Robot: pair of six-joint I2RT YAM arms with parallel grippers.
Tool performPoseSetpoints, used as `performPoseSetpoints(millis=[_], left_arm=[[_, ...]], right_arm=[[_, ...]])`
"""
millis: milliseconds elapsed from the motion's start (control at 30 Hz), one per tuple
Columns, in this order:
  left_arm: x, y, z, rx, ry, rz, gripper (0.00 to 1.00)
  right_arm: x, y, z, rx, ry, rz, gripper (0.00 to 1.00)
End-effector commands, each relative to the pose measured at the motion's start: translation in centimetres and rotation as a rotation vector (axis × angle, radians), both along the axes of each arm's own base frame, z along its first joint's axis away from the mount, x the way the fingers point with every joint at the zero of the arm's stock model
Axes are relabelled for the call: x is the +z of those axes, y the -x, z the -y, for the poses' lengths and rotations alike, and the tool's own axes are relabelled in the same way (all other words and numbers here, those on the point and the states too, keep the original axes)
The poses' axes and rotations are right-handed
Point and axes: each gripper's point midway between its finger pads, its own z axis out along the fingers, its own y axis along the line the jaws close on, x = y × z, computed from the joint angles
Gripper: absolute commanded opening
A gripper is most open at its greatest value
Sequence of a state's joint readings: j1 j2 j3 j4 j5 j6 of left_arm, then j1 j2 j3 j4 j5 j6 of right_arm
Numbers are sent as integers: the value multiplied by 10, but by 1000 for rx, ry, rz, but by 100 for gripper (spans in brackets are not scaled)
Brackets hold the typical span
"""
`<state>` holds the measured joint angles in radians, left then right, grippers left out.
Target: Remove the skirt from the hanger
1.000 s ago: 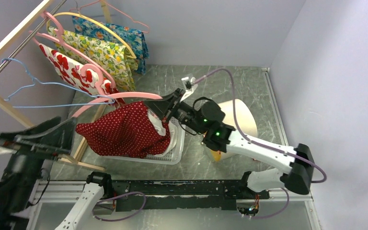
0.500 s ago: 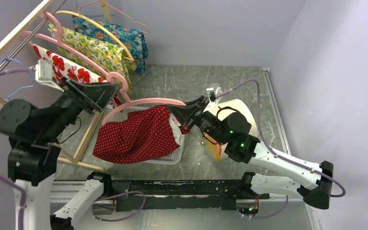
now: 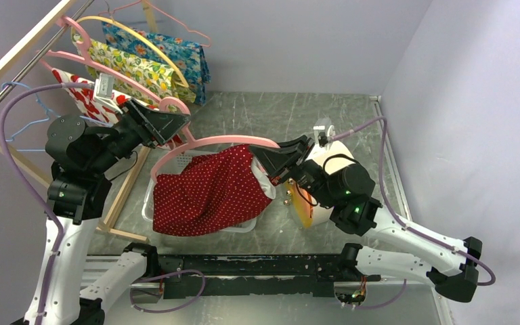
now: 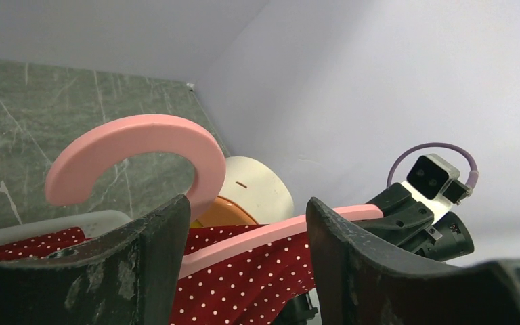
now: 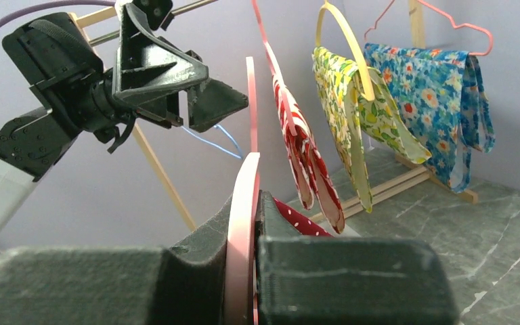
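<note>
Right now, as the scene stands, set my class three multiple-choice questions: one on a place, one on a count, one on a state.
1. The red white-dotted skirt hangs: A over the clear plastic bin; B folded on the floor; C pinned to the wall.
2. Floral garments on the wooden rack: A two; B three; C five.
3. The right end effector is: A open, holding nothing; B shut on the curved pink hanger; C shut on a blue wire hanger.
Answers: 1 A, the top view shows it draped above the bin. 2 B, red, yellow and blue prints. 3 B, its wrist view shows it clamped on the hanger.
</note>
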<state>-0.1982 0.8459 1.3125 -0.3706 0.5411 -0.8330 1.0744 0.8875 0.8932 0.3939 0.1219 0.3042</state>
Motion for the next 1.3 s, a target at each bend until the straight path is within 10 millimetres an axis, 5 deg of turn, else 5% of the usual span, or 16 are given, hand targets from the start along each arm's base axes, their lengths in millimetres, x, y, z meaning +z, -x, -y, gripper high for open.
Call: performPoseSetpoints(millis=[0,467,633,800,1033,1267], left_arm=[[15,3,0,-5,14,71,68],[1,-29,13,3,-14,54,66],[-1,-33,32,-12,-52,38,66],[-1,-37,43,13,-75,49,54],[2,-36,38,57,-72,86,26],[-2,-27,36,48,-64,90,8]], right_arm=[[25,3,14,-21,-86,53,0],[33,8,11,15,-95,65,0],[32,5,9,-4,-67,72,0],[15,3,-3,17,30,56,0],[-28,20,-5,106,156,38,0],[-70,28,-2,145,364,-62,50]])
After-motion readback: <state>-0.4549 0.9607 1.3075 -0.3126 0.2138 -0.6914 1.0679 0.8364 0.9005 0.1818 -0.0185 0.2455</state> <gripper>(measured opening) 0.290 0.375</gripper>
